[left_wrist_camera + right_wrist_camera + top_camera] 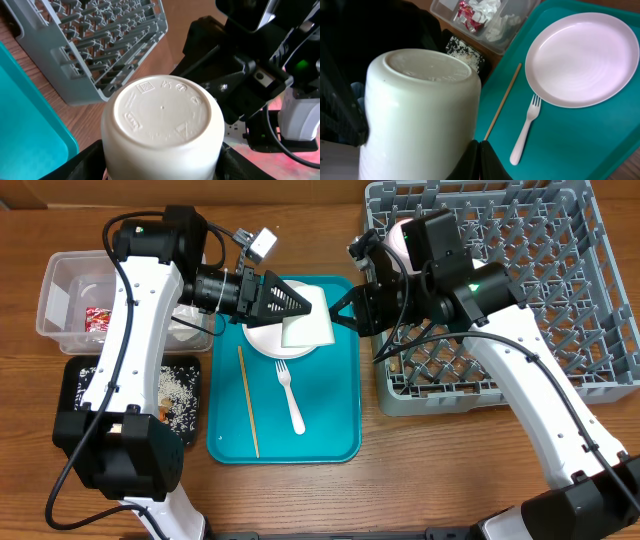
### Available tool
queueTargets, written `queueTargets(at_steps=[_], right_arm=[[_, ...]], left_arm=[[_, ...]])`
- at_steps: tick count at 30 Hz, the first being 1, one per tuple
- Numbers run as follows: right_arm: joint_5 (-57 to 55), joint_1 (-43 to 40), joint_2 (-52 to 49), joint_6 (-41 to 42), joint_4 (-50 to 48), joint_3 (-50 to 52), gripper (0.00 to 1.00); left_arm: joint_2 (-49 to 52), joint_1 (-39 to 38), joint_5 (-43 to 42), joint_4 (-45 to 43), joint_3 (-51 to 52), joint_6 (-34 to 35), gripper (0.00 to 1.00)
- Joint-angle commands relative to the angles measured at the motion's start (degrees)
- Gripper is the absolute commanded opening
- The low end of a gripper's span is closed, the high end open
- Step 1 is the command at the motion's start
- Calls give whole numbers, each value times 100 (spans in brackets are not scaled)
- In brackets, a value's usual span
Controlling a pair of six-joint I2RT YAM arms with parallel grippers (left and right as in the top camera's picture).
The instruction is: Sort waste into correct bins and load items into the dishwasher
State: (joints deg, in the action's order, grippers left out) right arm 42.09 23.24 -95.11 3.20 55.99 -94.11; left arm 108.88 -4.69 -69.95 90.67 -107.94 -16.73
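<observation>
I'm on the loading half of the job. The left gripper (303,310) has its jaws spread fairly wide around the small white cup (308,330), holding it on its side in the air over the teal serving tray (335,410), above the right side of the round plate (272,340). In the left wrist view the cup's base faces the camera.

The right gripper (480,152) sits just beside the cup with its jaws pressed together and nothing between them. From its wrist view I can't tell whether the tips touch the cup wall.

I read this as a hand-over point: the grey dish rack (560,300) lies on the right arm's side. The right jaws can't take the cup while they are shut, so they need to open wide enough for the cup's body and close on it before the left lets go. The risk I see is knocking the cup loose.

A bowl seems to be in the rack's far corner, mostly hidden by the right arm. On the serving tray lie the plate, the plastic fork (290,395) and the thin wooden stick (247,400). The clear tub (55,290) holds the red wrapper (98,318) and napkins, and the black tray (75,372) holds grains.
</observation>
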Motion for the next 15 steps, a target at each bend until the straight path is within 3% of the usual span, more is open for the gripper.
queueTargets(at_steps=[1, 15], right_arm=[[621, 422, 37, 9, -26, -2, 4], [964, 509, 37, 11, 330, -2, 4]], left_arm=[[20, -96, -144, -74, -81, -151, 23], [20, -96, -142, -118, -81, -151, 24]])
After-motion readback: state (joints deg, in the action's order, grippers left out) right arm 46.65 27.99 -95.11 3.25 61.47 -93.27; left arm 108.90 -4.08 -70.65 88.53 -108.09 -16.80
